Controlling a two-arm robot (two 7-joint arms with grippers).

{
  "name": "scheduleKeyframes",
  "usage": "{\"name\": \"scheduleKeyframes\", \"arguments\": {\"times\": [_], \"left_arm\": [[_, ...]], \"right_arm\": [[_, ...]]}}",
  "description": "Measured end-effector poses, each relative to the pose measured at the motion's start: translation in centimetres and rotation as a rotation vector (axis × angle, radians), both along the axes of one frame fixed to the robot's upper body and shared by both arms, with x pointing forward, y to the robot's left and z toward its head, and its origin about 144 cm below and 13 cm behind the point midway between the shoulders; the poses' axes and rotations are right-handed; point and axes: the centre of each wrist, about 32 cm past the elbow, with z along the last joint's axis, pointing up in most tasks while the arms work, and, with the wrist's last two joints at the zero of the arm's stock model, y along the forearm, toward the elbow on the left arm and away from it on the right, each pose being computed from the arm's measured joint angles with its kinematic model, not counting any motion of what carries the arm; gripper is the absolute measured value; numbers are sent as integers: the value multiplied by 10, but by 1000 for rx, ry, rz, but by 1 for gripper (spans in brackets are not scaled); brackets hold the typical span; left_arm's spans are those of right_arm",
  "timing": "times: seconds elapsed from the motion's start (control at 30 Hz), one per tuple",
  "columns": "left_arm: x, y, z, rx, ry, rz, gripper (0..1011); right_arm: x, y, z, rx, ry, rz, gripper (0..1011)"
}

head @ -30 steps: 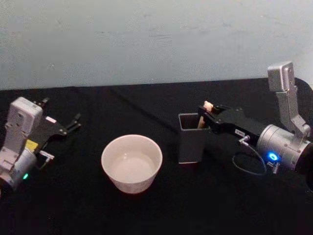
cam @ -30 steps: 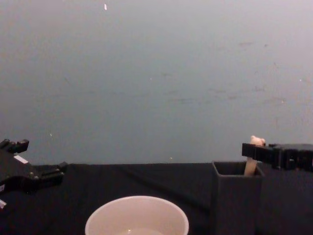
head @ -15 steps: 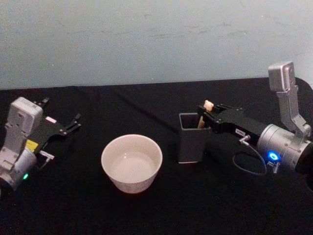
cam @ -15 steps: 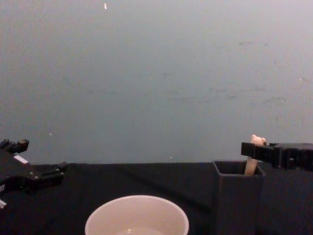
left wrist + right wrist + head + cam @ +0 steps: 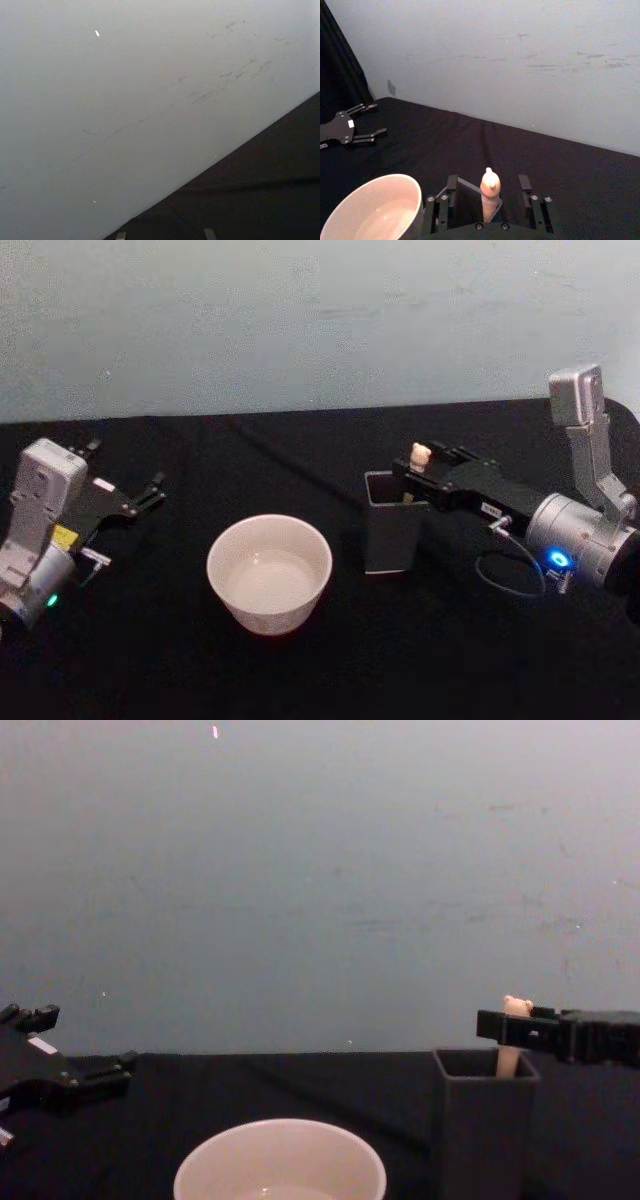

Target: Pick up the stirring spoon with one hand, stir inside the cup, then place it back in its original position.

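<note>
The stirring spoon (image 5: pixel 421 453) stands in the dark grey square holder (image 5: pixel 392 525), which is its original position; its cream bear-head handle (image 5: pixel 516 1008) sticks up above the rim and its bowl is hidden inside. My right gripper (image 5: pixel 411 468) reaches in from the right at handle height. In the right wrist view it is open, with one finger on each side of the spoon handle (image 5: pixel 490 190) above the holder (image 5: pixel 467 197). The off-white cup (image 5: pixel 269 571) stands left of the holder. My left gripper (image 5: pixel 125 468) rests open at the far left.
A black cloth (image 5: pixel 320 670) covers the table and a pale wall (image 5: pixel 300 320) rises behind it. The cup (image 5: pixel 280 1160) is low in the chest view, with the holder (image 5: pixel 483 1130) to its right. The left gripper (image 5: pixel 377 119) lies well away from the cup (image 5: pixel 370 210).
My right gripper has opened over the holder. The spoon handle has shifted left and stands more upright. The left arm has not moved.
</note>
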Motion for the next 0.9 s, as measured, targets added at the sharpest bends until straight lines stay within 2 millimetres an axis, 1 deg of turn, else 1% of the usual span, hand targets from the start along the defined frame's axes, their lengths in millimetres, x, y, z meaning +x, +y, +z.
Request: {"name": "scheduleKeyframes", "arguments": {"times": [0.03,0.1,0.2,0.23,0.33,0.47,0.63,0.77,0.8,0.87,0.9], "left_arm": [[0,0,0,0,0,0,1001],[0,0,0,0,0,0,1001],[0,0,0,0,0,0,1001],[0,0,0,0,0,0,1002],[0,0,0,0,0,0,1001],[0,0,0,0,0,0,1002],[0,0,0,0,0,0,1001],[0,0,0,0,0,0,1001],[0,0,0,0,0,0,1001],[0,0,0,0,0,0,1001],[0,0,0,0,0,0,1001]], "right_arm": [[0,0,0,0,0,0,785],[0,0,0,0,0,0,815],[0,0,0,0,0,0,922],[0,0,0,0,0,0,922],[0,0,0,0,0,0,1003],[-1,2,0,0,-29,-10,1002],[0,8,6,40,-131,-84,1002],[5,14,14,80,-223,-179,1002],[7,16,17,86,-264,-230,1002],[9,19,18,82,-299,-277,1002],[11,20,18,64,-332,-328,1002]]}}
